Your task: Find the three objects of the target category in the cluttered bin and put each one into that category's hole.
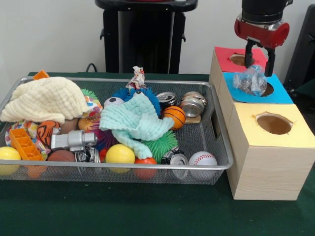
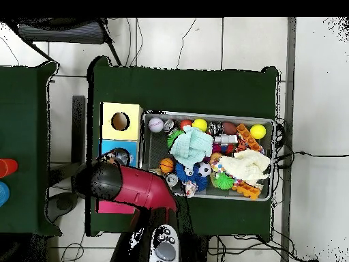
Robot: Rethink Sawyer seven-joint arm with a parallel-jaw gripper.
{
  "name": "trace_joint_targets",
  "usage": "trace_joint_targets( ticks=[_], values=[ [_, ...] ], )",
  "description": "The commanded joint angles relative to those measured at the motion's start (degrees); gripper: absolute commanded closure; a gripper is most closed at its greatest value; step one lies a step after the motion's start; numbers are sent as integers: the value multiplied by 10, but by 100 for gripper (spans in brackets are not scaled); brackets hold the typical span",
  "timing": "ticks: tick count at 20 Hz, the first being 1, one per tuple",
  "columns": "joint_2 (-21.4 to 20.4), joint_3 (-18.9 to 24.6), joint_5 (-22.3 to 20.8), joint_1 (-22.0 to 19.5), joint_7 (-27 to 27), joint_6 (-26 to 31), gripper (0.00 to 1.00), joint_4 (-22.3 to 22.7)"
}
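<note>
My gripper (image 1: 259, 68) hangs at the right, over the boundary between the red-topped and blue-topped boxes. Its fingers stand either side of a crumpled clear plastic piece (image 1: 252, 80), which rests on the blue top by the hole. The red top's hole (image 1: 239, 59) lies just behind and left of the gripper. The wire-mesh bin (image 1: 147, 167) sits to the left, full of clutter. I see no other clear plastic pieces in it. In the overhead view the arm (image 2: 133, 187) covers the gripper and the red box; the bin (image 2: 208, 114) shows there too.
The blue-topped box (image 1: 280, 93) and the yellow-topped box (image 1: 274, 124) stand in a row with the red one. The bin holds cloths (image 1: 44, 98), a teal cloth (image 1: 138, 123), balls (image 1: 120, 154), metal cans (image 1: 192, 104), a baseball (image 1: 203, 158) and an orange toy (image 1: 24, 143).
</note>
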Motion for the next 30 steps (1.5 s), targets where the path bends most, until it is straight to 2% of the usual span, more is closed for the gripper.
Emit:
trace_joint_targets(
  ticks=[1, 9, 14, 22, 30],
  values=[
    [22, -15, 34, 7, 144, 5, 0, -2],
    [19, -23, 41, 9, 138, 22, 0, -8],
    [4, -46, 34, 24, 149, 72, 0, -25],
    [0, -58, 36, 33, 153, 106, 0, -35],
    [-2, -46, 38, 14, 117, 86, 0, -15]
  ],
)
